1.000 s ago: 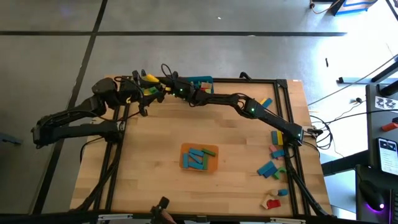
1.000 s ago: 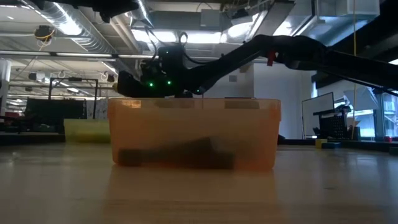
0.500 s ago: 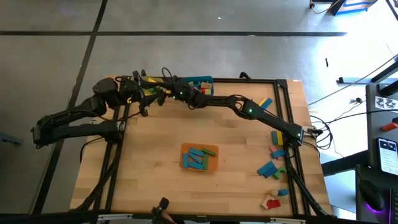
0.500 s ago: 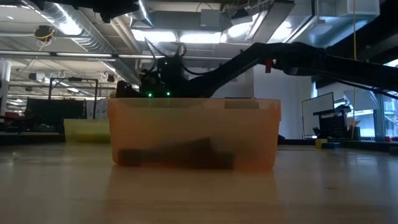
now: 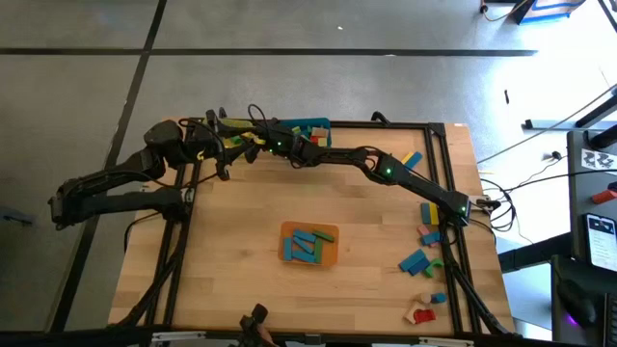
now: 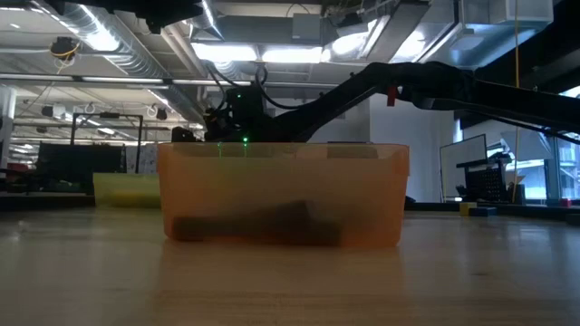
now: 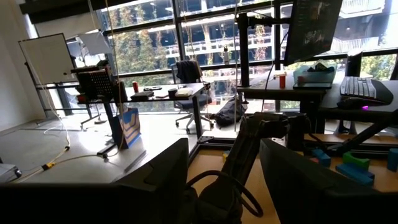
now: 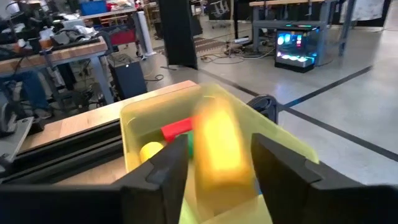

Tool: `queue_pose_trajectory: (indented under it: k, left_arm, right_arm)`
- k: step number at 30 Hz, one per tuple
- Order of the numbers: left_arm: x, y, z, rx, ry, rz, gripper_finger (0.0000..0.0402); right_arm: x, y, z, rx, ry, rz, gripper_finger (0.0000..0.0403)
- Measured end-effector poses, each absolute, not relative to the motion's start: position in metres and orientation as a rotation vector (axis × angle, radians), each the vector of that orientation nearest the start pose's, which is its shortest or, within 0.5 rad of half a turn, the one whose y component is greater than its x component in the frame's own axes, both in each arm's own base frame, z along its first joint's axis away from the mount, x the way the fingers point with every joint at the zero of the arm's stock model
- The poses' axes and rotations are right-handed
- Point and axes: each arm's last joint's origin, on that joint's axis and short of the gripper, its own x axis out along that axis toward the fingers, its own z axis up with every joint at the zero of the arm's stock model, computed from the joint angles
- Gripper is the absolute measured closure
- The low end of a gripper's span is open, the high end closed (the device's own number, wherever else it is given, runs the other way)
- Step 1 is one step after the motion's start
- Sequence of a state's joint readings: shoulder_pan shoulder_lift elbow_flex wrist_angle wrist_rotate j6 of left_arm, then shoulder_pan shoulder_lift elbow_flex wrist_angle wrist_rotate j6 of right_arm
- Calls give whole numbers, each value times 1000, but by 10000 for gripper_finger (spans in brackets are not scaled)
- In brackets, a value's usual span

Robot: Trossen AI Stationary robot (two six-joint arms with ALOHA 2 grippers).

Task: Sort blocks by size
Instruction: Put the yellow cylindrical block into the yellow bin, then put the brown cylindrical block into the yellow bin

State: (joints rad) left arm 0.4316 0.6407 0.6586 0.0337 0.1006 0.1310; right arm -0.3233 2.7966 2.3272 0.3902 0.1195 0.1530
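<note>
Reaching to the table's 11 o'clock corner, the right gripper (image 8: 214, 177) hangs over the yellow bin (image 8: 273, 146), fingers spread, a blurred yellow block (image 8: 217, 144) between them, long axis running away from the camera. Only this wrist view shows the bin's red block (image 8: 176, 129). From above, the orange bin (image 5: 309, 244) holds several blocks at centre; loose blocks (image 5: 424, 253) lie at 4 o'clock. The left gripper (image 7: 224, 180), spread, waits at 10 o'clock.

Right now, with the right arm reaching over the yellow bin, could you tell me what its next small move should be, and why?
Probably retract the right gripper: its fingers are apart, and a blurred yellow block sits between them above the yellow bin, apparently already dropping in.
</note>
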Motion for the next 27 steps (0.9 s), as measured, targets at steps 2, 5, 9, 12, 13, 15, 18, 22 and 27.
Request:
queue_pose_trajectory:
  k: [2, 5, 9, 12, 13, 15, 18, 22, 27]
  left_arm:
    - [136, 60, 331, 143, -28, 334, 219]
    - [136, 60, 331, 143, -27, 334, 219]
    - [136, 60, 329, 140, -16, 333, 219]
    - [136, 60, 328, 135, 1, 332, 219]
    - [136, 60, 327, 134, 6, 332, 219]
    - [136, 60, 326, 130, 19, 331, 219]
    - [136, 60, 325, 127, 32, 330, 219]
    - [136, 60, 324, 116, 35, 330, 219]
    - [136, 60, 324, 116, 35, 330, 219]
  right_arm:
    - [578, -197, 128, 167, 42, -462, 213]
    - [578, -196, 127, 182, 44, -466, 194]
    - [578, -196, 127, 183, 47, -466, 175]
    - [578, -195, 129, 184, 33, -428, 170]
    - [579, -195, 131, 184, 24, -410, 170]
    - [579, -193, 140, 182, 10, -385, 171]
    - [578, -189, 161, 181, 0, -360, 178]
    - [574, -188, 186, 163, 24, -359, 191]
    - [562, -184, 230, 101, 95, -361, 204]
